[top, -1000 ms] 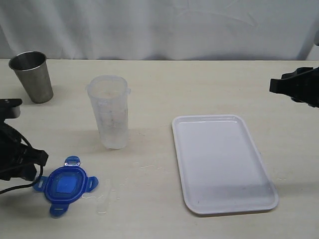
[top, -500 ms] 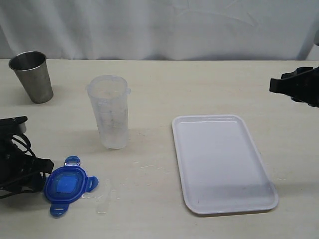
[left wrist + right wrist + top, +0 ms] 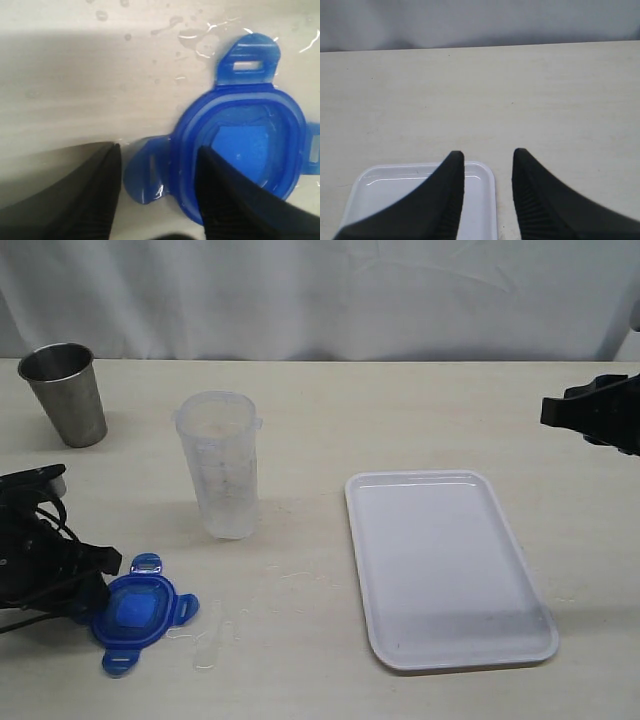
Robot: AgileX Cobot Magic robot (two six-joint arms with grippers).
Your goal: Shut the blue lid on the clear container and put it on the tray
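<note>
My left pincer [image 3: 159,150] is low over the tabletop [image 3: 400,410], fingers apart. One flap of the lid [image 3: 135,610] sits between them, and nothing is clamped. The lid lies flat near the front left, with water drops [image 3: 207,648] beside it. The container [image 3: 222,465] stands upright behind it, apart from it. The tray [image 3: 450,570] lies well to the right. My right pincer [image 3: 487,152] hangs above the tabletop near the tray's far corner, fingers apart, holding nothing.
</note>
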